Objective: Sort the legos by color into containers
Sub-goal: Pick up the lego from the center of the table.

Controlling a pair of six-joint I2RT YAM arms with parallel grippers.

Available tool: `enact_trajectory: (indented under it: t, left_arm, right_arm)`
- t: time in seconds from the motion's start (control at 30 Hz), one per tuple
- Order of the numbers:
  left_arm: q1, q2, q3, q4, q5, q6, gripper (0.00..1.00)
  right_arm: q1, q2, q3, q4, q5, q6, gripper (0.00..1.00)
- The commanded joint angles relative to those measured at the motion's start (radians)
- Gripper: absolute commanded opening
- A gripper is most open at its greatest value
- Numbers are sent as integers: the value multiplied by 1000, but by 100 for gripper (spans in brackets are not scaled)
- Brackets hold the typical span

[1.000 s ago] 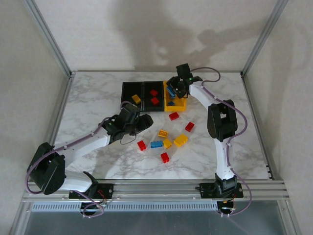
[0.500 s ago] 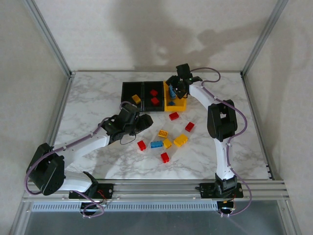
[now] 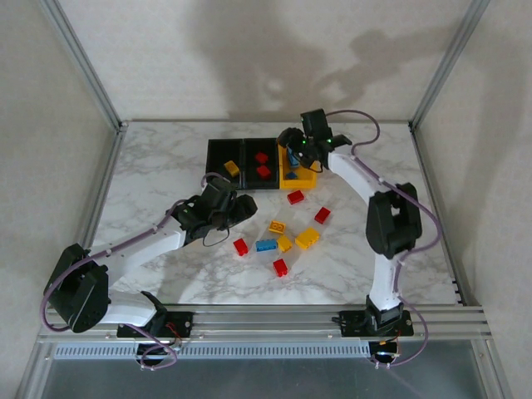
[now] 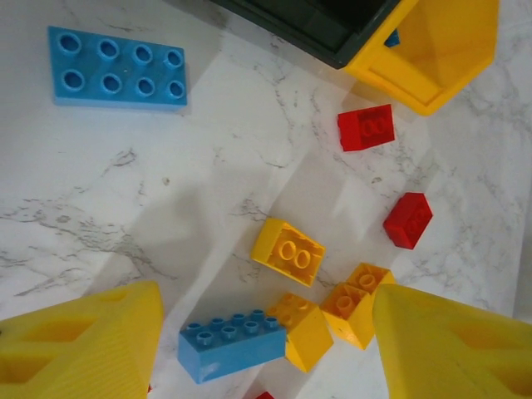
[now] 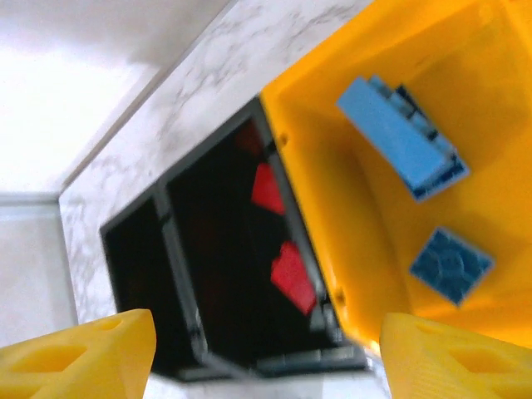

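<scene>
The containers stand joined at the table's back: two black bins (image 3: 224,151) (image 3: 262,148) and a yellow bin (image 3: 309,177). The yellow bin (image 5: 332,208) holds a blue lego (image 5: 399,137) and a darker blue piece (image 5: 450,264). Two red legos (image 5: 293,277) lie in the middle bin, a yellow one (image 3: 232,168) in the left bin. My right gripper (image 3: 293,151) (image 5: 266,357) hovers open over the bins, holding nothing. My left gripper (image 3: 246,208) (image 4: 266,353) hangs open above loose legos: a blue brick (image 4: 233,342) and yellow bricks (image 4: 288,250) (image 4: 357,303).
Loose on the marble lie red bricks (image 3: 295,197) (image 3: 322,214) (image 3: 241,247) (image 3: 280,267), yellow ones (image 3: 307,238) and a blue one (image 3: 266,245). A flat blue plate (image 4: 116,68) lies near the left gripper. Metal frame posts (image 3: 100,91) edge the table.
The right gripper has opened and let go of the blue lego, which now lies in the yellow bin. The right arm's elbow swung to the right. The left arm stayed still.
</scene>
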Motion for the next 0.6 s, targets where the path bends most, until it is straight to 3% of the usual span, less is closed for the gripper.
enact_trajectory:
  t: [0.0,0.23,0.57]
  left_arm:
    - [0,4,43,-88,-68,43,67]
    - [1,87,96,-140,-137,67,66]
    - [0,264,193,-143,-212,83,68]
  right_arm:
    - [18,-138,-153,31,-5,-139,71]
    - [56,-368,-499,95,-14,-308,71]
    - [71,-530,-722,133,-31,-376,71]
